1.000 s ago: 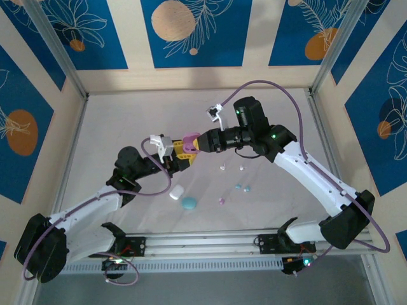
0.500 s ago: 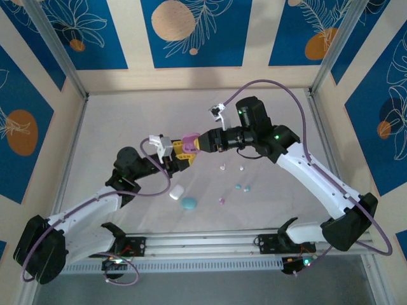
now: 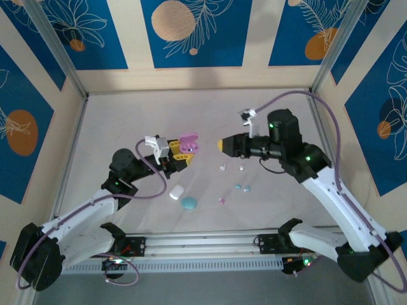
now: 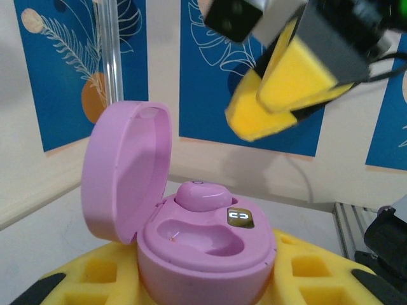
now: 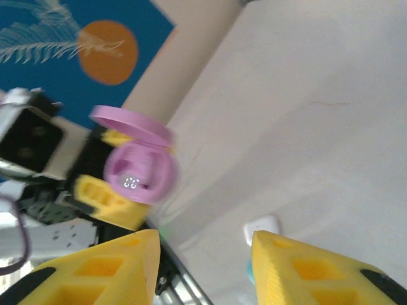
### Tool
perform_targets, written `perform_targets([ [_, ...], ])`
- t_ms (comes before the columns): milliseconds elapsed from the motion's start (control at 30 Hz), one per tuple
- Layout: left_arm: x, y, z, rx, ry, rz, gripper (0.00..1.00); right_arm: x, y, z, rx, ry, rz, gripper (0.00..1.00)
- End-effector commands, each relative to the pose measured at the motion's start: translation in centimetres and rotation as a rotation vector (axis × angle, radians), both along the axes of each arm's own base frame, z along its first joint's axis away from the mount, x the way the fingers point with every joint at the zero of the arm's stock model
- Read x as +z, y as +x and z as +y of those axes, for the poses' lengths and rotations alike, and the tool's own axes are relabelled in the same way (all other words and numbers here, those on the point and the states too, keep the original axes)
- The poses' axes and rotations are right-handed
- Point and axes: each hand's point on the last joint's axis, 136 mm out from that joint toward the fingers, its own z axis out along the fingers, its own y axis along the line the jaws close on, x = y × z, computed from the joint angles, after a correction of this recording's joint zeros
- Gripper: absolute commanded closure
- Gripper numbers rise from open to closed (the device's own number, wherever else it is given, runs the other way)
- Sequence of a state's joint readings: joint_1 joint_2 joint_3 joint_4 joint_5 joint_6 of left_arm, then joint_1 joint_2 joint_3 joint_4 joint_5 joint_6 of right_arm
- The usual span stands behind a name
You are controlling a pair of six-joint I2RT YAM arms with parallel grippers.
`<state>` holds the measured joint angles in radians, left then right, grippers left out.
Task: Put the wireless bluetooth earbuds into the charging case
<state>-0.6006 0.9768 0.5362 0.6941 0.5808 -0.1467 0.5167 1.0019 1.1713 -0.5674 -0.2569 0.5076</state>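
**A:** What is the left claw (image 3: 182, 152) doing?

**B:** Its yellow fingers are pressed against the base of the pink case (image 4: 203, 251), pinching it. The case stands upright. In the wrist view its lid (image 4: 126, 171) is swung open and stands on the 9 o'clock side.

**A:** Is there a bud inside?

**B:** The seated pink earbud (image 4: 198, 194) rests in the back socket, rounded top up. I cannot tell its long axis. The front socket (image 4: 191, 236) is hollow.

**A:** And the right claw (image 3: 224, 145)?

**B:** From above it is at 3 o'clock of the case, apart from it, with its tips toward it. Its fingers are spread and hold nothing.

**A:** Where are the other buds?

**B:** They lie on the surface (image 3: 127, 121), at about 6 o'clock of the right claw. The white earbuds (image 3: 223, 168) come first, and the cyan earbuds (image 3: 238, 187) are nearer the bases. The loose pink earbud (image 3: 221, 201) is at 8 o'clock of the cyan pair. They are too small to tell which way they point.

**A:** Any other cases?

**B:** A white case (image 3: 176, 192) lies at 6 o'clock of the left claw. A cyan case (image 3: 189, 203) is just beside it.
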Motion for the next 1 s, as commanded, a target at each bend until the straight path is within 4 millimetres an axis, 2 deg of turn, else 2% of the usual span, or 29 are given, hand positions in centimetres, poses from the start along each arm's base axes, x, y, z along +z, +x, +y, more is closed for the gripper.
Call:
perform_targets([
  [0,2.1,-0.5,0.3,0.021,-0.031,-0.063,0.64,-6.5,0.4,-3.3,-0.147,-0.072,0.211,0.59],
  [100,2.3,-0.6,0.5,0.025,-0.036,-0.061,0.64,-11.8,-0.8,-4.3,-0.172,-0.118,0.402,0.62],
  [267,2.6,-0.8,0.7,0.028,-0.042,-0.066,0.64,-18.9,-3.6,-3.4,-0.162,-0.2,0.639,0.64],
  [367,2.7,-0.8,0.8,0.031,-0.048,-0.066,0.64,-22.6,-4.8,-2.8,-0.172,-0.263,0.709,0.64],
  [433,2.7,-0.8,0.8,0.032,-0.049,-0.066,0.64,-24.3,-5.3,-2.2,-0.168,-0.292,0.739,0.63],
  [567,2.6,-0.8,0.8,0.033,-0.044,-0.062,0.64,-26.6,-6.0,-1.2,-0.141,-0.335,0.78,0.61],
  [667,2.5,-0.7,0.8,0.033,-0.04,-0.063,0.64,-27.9,-6.1,-1.1,-0.137,-0.385,0.811,0.59],
  [967,2.4,-0.7,0.8,0.037,-0.031,-0.068,0.64,-29.8,-5.6,0.0,-0.108,-0.402,0.853,0.59],
])
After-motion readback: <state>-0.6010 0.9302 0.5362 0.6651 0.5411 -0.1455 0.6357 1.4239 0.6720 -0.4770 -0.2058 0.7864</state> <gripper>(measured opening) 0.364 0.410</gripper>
